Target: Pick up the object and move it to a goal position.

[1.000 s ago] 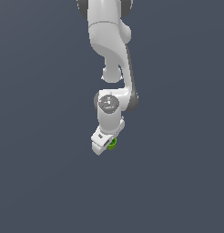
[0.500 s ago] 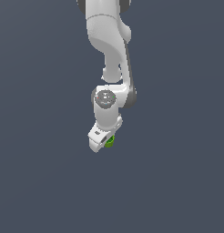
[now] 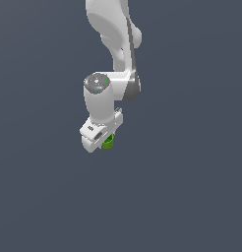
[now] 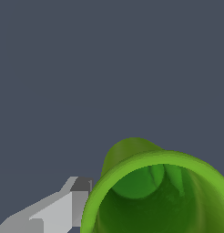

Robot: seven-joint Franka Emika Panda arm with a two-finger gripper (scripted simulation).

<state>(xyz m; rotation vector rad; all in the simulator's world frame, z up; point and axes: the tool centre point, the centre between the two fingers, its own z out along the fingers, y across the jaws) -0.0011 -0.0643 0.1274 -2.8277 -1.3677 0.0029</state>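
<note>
The object (image 3: 108, 142) is a tiny bright green cup, peeking out under the white hand in the exterior view. My gripper (image 3: 105, 141) is shut on it and holds it in the air above the plain grey ground. The hand covers most of the cup there. The wrist view shows the object (image 4: 155, 195) very close, its wide rim and hollow inside facing the camera. One grey-white finger (image 4: 70, 207) rests against the rim's side. The other finger is hidden.
Only the white arm (image 3: 115, 44), reaching down from above, and the uniform dark grey ground (image 3: 192, 197) are in view. No goal marker shows in either view.
The gripper has moved toward the exterior view's left and slightly up, and the green cup went with it. The wrist has turned a little.
</note>
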